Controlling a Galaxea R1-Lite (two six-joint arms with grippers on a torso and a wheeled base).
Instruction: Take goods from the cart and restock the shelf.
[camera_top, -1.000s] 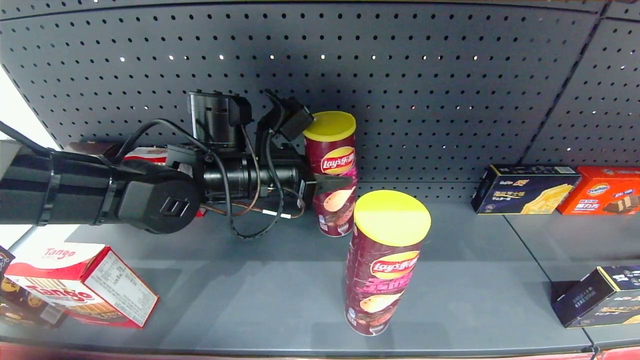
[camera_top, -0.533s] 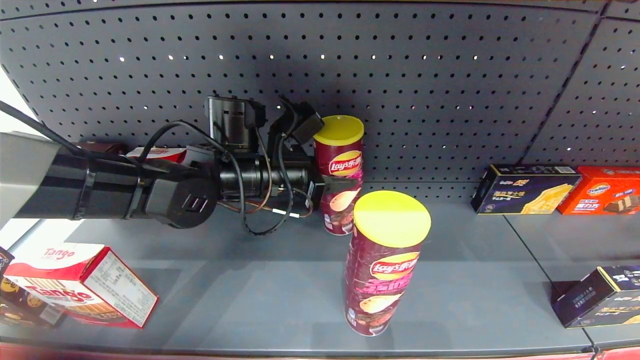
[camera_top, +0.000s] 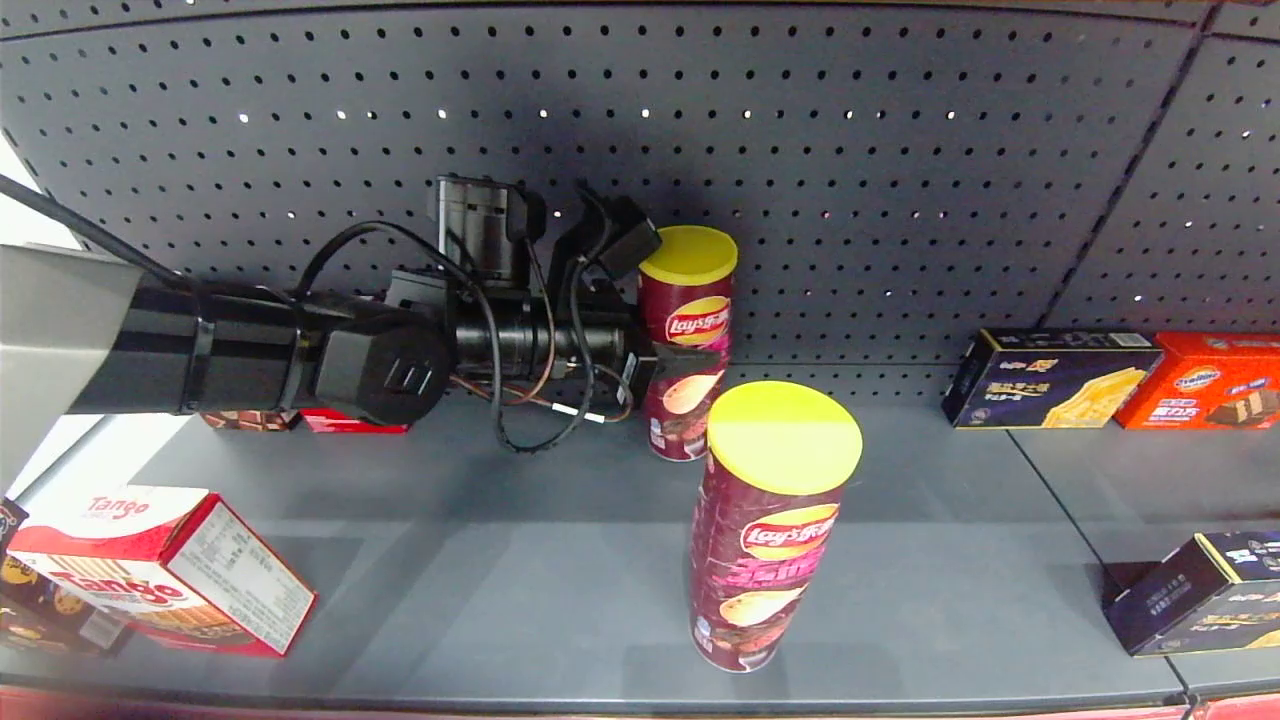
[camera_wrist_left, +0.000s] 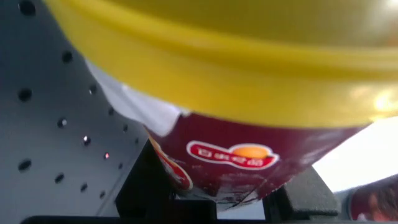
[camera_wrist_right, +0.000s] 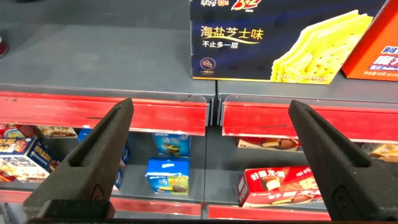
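The shelf (camera_top: 560, 560) is carrying goods in front of a perforated back panel (camera_top: 800, 150). The left arm is extending from the shelf's left end along the back edge.

The left gripper (camera_top: 690, 365) is clamping the rear chip can (camera_top: 687, 340) at mid-height, its fingers (camera_top: 683, 362) closing on the can's body. This can is upright near the back edge, just in front of the back panel. Whether its base is touching the shelf cannot be determined. In the left wrist view the can's yellow lid (camera_wrist_left: 249, 68) is sitting above the dark fingers (camera_wrist_left: 149, 193).

The front chip can (camera_top: 765, 530) is standing upright near the front edge, apart from the rear can and free of any gripper.

A red-and-white box (camera_top: 170, 570) is lying tilted at the front left corner. A dark blue box (camera_top: 1050, 378) and an orange box (camera_top: 1200, 380) are sitting side by side at the back right. Another dark blue box (camera_top: 1190, 590) is sitting at the front right.

The right gripper (camera_wrist_right: 210, 106) is hanging in front of a red price rail (camera_wrist_right: 155, 115) with its fingers (camera_wrist_right: 93, 162) spread wide and holding nothing.
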